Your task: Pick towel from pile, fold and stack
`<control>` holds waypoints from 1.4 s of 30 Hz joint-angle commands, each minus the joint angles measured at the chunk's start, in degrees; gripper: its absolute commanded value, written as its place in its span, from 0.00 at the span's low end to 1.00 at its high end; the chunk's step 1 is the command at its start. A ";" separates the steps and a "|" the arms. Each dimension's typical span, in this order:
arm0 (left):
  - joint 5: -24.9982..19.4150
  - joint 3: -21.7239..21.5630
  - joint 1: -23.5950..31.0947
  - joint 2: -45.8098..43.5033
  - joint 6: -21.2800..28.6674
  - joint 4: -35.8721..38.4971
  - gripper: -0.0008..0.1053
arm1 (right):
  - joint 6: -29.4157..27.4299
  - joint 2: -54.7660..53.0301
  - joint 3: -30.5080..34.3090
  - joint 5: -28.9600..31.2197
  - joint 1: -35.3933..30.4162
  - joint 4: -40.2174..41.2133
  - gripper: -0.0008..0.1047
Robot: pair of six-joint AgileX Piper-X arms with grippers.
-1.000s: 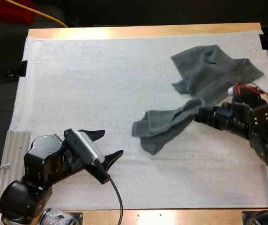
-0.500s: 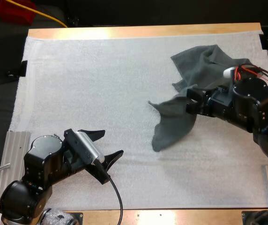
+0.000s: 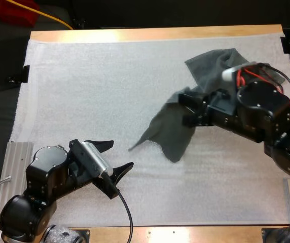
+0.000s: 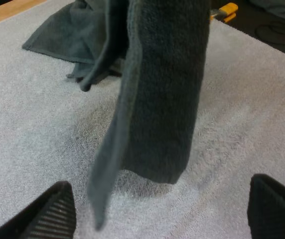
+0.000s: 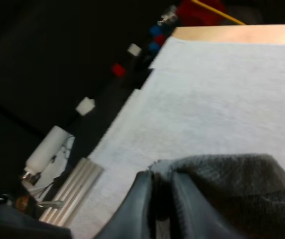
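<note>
white mat point(image 3: 84, 91): right pincer point(image 3: 188, 109) clenched on towel point(image 3: 168, 134), hanging lengthwise, free end toward left pincer point(image 3: 120, 154), released, well apart.

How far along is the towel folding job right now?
Done: the right end effector grips the lifted towel above the mat. In hand: it hangs unfolded. Left: folding and stacking it, then the crumpled towel at the far right. The left end effector is open.

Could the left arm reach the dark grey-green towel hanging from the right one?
Probably yes: the dark grey-green towel hangs facing the open left fingers, with only bare white mat between.
</note>
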 commanded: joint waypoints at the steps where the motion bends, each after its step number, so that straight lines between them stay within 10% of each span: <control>1: 0.36 -0.48 -0.21 -0.01 -0.52 -0.12 0.66 | -0.19 0.60 -1.80 0.46 0.41 -1.24 0.02; 15: 0.36 -0.48 -0.21 -0.01 -0.52 -0.12 0.66 | 1.91 12.20 -10.32 -0.10 6.15 -5.51 0.02; 22: 0.36 -0.48 -0.21 -0.01 -0.52 -0.12 0.66 | -5.06 14.41 -9.46 2.45 6.66 8.49 0.02; 29: -0.63 -0.48 -0.21 0.20 -0.38 -0.12 0.66 | -11.27 14.41 -1.92 10.90 6.63 21.31 0.02; 42: -0.51 1.23 -0.21 0.39 -0.38 -0.12 0.66 | -11.09 14.41 16.63 22.88 5.22 20.32 0.02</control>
